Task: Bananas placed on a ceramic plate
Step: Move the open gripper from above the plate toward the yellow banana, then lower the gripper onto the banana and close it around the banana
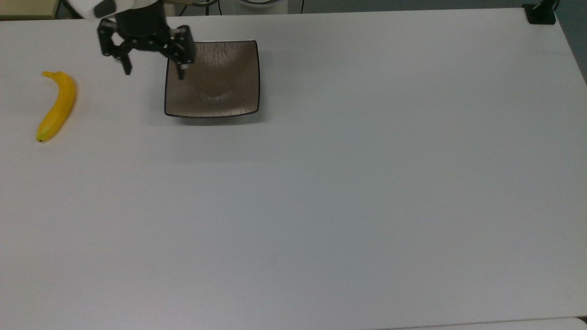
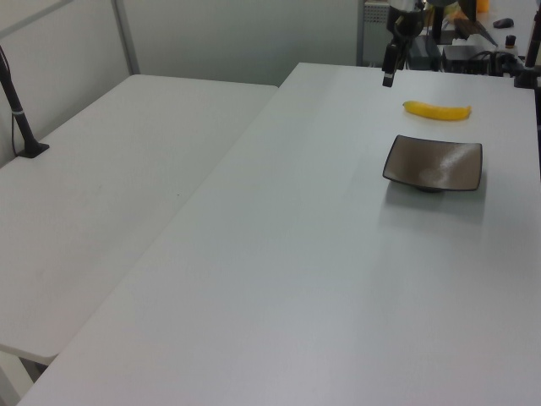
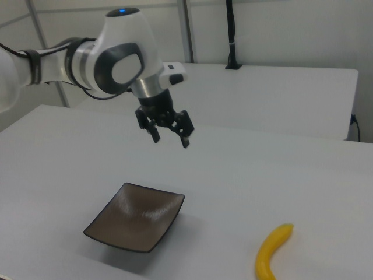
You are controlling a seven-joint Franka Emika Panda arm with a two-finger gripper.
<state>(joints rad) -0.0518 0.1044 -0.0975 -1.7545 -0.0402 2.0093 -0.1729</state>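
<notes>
A wide white table (image 1: pixel 348 192) fills the top view, and a second white table (image 2: pixel 101 211) stands alongside it at the left view's left.

A white robot arm (image 3: pixel 99 61) reaches in from the right view's left, with its black wrist pointing down over the table.

The plate (image 1: pixel 212 79) is square, glossy and brown-grey with a thin dark rim. It sits flat on the table near the far edge in the top view. Its shallow dished middle holds nothing (a soft sheen of reflected light shows there).

The gripper (image 1: pixel 153 72) hangs in the air above the table, empty, with its two black fingers spread wide apart. In the top view one fingertip overlaps the plate's left edge and the other lies over bare table to the plate's left. The right view shows the gripper (image 3: pixel 169 139) well above the tabletop, touching nothing.

The banana (image 1: pixel 57 106) is bright yellow and curved, and it lies on the bare table, well apart from the plate, near the top view's left edge. In the right view the banana (image 3: pixel 271 252) lies to the plate's right.

A small black clamp (image 1: pixel 541 13) sits at the table's far corner on the top view's right.
</notes>
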